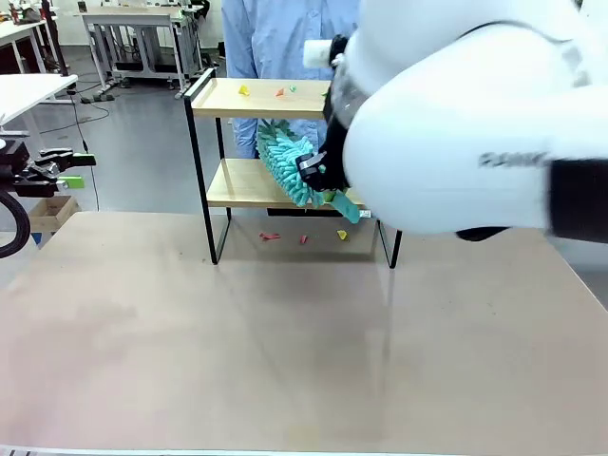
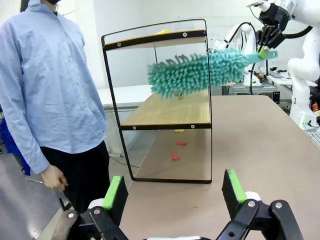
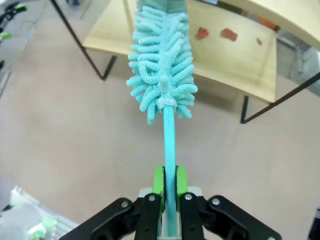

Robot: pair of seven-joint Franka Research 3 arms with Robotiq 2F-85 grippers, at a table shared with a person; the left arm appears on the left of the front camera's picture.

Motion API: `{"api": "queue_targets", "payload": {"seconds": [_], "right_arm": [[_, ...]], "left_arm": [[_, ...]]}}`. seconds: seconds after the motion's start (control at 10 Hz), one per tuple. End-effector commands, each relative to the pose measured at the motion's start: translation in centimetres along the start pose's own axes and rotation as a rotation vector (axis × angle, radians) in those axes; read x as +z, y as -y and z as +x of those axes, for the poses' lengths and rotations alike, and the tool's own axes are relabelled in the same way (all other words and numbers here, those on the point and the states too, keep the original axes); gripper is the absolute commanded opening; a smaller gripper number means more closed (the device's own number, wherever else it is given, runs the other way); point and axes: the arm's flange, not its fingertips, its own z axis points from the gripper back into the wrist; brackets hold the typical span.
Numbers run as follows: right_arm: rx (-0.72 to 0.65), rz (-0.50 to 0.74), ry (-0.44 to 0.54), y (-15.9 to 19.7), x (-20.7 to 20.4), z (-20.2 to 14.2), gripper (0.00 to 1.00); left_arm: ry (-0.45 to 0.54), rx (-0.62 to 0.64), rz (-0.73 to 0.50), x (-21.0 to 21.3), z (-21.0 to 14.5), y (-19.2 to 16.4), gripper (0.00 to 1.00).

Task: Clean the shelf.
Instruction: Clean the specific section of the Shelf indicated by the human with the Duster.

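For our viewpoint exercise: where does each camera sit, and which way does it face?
Front: fixed between the arms, facing across the table at the shelf and person; right arm looms right, left pincer at left edge.
Left wrist: on the left arm, looking along the open left pincer at the shelf's end and the person.
Right wrist: on the right arm, looking along the right pincer, shut on the duster, at the shelf.
Shared: all show shelf and duster.
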Motion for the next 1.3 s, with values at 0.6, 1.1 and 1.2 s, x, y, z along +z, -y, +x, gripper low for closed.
{"api": "queue_targets", "payload": {"seconds": [0.6, 1.1, 1.2], "right_arm": [[-0.151, 0.021, 0.116, -6.4, -3.9, 7.2, 0.12], [-0.227, 0.085, 0.116, -8.5, -8.5, 8.1, 0.12], [-0.221, 0.097, 0.085, -8.9, -9.3, 7.8, 0.12]], "left_arm": [[-0.001, -0.011, -0.001, -0.1, 0.3, 0.0, 1.00], [-0.001, -0.011, -0.001, -0.1, 0.3, 0.0, 1.00], [-0.001, -0.011, -0.001, -0.1, 0.3, 0.0, 1.00]]}}
